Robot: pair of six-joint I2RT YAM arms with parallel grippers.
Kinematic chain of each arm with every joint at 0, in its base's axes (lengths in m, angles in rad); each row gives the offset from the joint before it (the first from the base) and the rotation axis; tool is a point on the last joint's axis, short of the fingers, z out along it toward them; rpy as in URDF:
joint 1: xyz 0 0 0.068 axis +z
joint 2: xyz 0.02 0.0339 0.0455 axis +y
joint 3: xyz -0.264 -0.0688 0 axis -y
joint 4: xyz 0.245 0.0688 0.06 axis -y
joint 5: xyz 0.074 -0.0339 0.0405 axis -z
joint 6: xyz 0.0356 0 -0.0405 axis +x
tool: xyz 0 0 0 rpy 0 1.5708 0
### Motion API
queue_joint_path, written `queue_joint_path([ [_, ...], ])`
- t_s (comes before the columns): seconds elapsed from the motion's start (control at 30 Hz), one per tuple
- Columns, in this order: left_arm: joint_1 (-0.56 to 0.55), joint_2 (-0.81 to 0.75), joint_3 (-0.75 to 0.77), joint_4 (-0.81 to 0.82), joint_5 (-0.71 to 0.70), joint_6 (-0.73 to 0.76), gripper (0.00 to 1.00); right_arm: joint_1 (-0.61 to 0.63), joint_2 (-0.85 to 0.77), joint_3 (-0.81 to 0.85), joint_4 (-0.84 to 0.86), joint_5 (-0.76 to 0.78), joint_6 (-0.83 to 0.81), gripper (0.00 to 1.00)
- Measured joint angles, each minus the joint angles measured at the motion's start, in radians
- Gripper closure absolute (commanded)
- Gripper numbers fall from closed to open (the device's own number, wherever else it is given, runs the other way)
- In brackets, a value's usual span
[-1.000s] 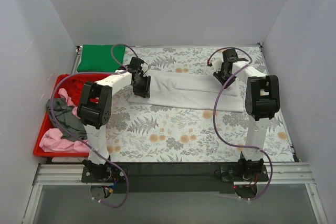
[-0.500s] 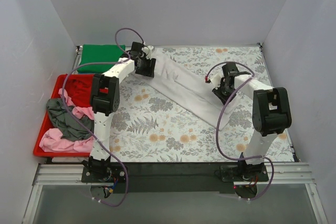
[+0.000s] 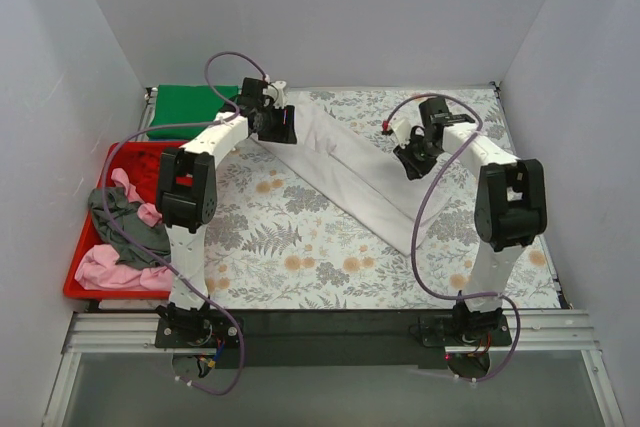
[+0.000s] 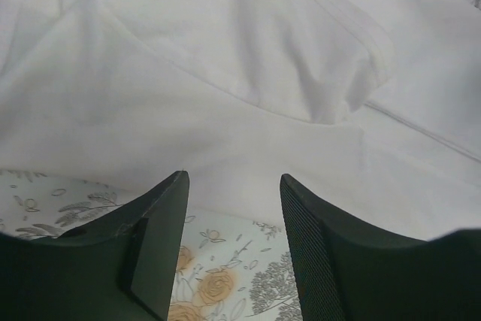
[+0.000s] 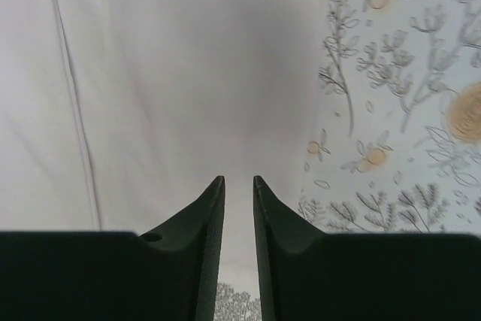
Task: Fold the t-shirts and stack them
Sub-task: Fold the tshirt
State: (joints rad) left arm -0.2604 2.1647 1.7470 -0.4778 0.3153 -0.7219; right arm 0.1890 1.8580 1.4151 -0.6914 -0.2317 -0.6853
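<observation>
L jaws half open, nothing between them. In the left wrist view they hang over the floral cloth (image 3: 300, 247), w/ the rumpled edge of the white t-shirt (image 3: 345, 167) just past the tips.

R jaws nearly pressed together, only a thin slit left and no cloth seen in it. They sit over the shirt's right edge, floral print showing beside it.

White t-shirt lies as a long band, running diagonally from far left, by the L jaws, to near right, below the R jaws.

Green t-shirt (image 3: 188, 107) is folded flat at the far-left corner, just beside the L jaws' end of the white one.

Red bin (image 3: 72, 282) is at the left edge. It holds a loose heap – red t-shirt (image 3: 150, 162) at the back, grey t-shirt (image 3: 125, 222) in the middle, pink t-shirt (image 3: 105, 265) in front.
</observation>
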Motion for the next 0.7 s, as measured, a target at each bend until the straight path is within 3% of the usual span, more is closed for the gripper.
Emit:
queue_joint_path([
  [0.2, -0.026, -0.017, -0.063, 0.002, 0.010, -0.054, 0.50, 0.032, 0.114, -0.025, -0.006, 0.024, -0.026, 0.75],
  [0.43, -0.019, -0.017, -0.084, -0.012, -0.006, -0.076, 0.51, 0.078, 0.023, -0.162, 0.050, 0.088, -0.061, 0.76],
  [0.57, -0.017, 0.009, -0.048, -0.027, -0.024, -0.077, 0.51, 0.234, -0.109, -0.331, 0.054, 0.103, -0.077, 0.73],
  [0.7, -0.018, 0.081, 0.039, -0.046, -0.027, -0.071, 0.51, 0.455, -0.163, -0.386, -0.020, -0.014, -0.049, 0.66],
])
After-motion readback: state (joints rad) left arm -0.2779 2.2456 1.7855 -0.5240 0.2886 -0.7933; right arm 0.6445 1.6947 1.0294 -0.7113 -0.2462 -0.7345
